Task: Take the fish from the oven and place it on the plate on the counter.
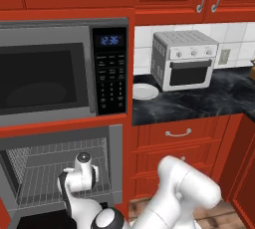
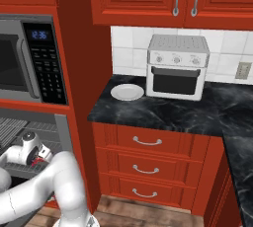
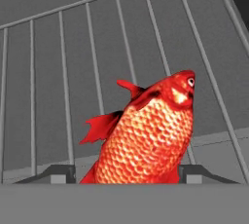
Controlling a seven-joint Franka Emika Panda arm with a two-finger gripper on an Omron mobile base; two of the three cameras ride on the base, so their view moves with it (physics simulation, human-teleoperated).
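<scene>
Red-orange fish [image 3: 151,130] sitting right between the two dark fingertips [image 3: 58,173], head up and tilted, over the grey wire rack [image 3: 97,47]. Pincer [image 3: 127,175] clamped on the fish, tips flanking its lower body. Inside the open oven [image 1: 60,168], hand low over the rack, a speck of red just visible at the wrist from the right base view. Up and to the right, white plate [image 1: 145,91] bare on the dark counter [image 1: 199,103], just beside the silver toaster oven [image 1: 185,59]. Microwave [image 1: 55,73] directly above the oven.
</scene>
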